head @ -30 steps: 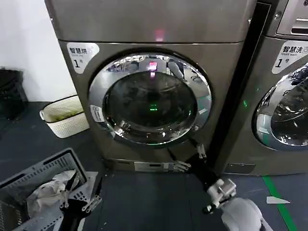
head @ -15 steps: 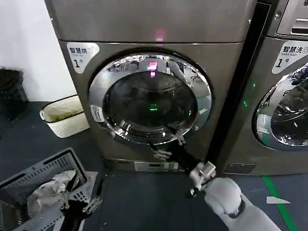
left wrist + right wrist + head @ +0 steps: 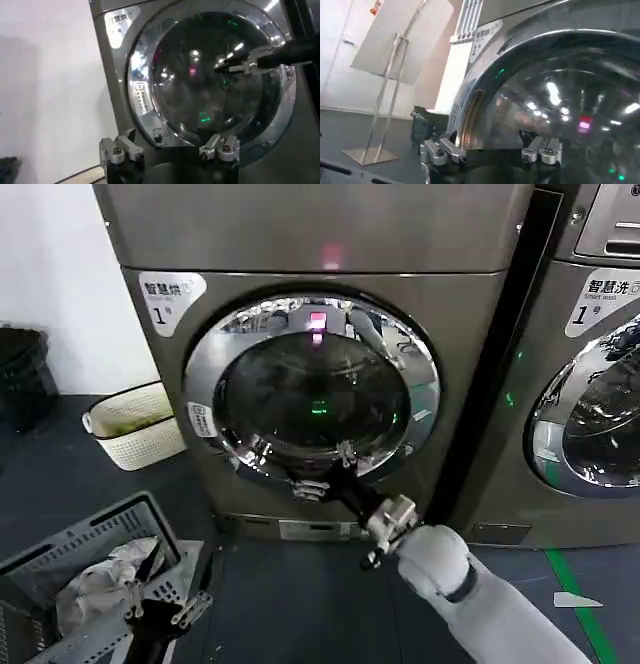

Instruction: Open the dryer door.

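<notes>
Dryer door (image 3: 312,389) closed, flat against the front of the bronze-grey machine (image 3: 300,244), directly ahead in the head view. Right gripper (image 3: 322,471) raised to the lower chrome rim, fingers spread apart, nothing held between them. Probably placed there to reach across the rim toward the edge where the door can be pulled; only a judgement. From the right wrist view, gripper (image 3: 492,150) very near the glass, fingers open, with a dark slot beside the rim at one side, maybe the recess for pulling. Contact with the rim not sure: touching or just in front, impossible to tell.

Left gripper (image 3: 160,609) low at the left, above the grey laundry basket (image 3: 60,559), apparently waiting; open fingers, empty, seen better in the left wrist view (image 3: 170,150), pointed at the door from well apart.

Handle itself hard to make out in the head view, lost in reflections. Hinge side not visible. Second machine (image 3: 590,384) at the right cut off by the edge. White basket (image 3: 130,424) beside the wall, contents unclear.
</notes>
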`<move>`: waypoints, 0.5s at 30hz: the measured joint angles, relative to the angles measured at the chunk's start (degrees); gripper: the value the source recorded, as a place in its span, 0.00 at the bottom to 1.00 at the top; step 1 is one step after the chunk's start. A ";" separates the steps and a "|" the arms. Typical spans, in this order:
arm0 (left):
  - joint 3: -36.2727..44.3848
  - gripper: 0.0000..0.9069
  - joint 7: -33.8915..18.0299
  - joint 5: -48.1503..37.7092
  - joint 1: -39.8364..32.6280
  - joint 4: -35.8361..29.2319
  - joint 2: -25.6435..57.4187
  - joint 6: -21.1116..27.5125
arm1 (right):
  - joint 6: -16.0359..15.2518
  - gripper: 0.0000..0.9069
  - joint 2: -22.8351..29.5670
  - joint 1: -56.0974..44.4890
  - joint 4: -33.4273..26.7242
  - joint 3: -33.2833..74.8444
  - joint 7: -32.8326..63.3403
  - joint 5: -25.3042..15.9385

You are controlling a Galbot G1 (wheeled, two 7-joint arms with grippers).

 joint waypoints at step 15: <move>0.05 1.00 0.06 0.29 -0.02 0.02 -0.25 -0.08 | -0.32 1.00 3.58 4.65 -5.03 -3.66 0.66 -0.29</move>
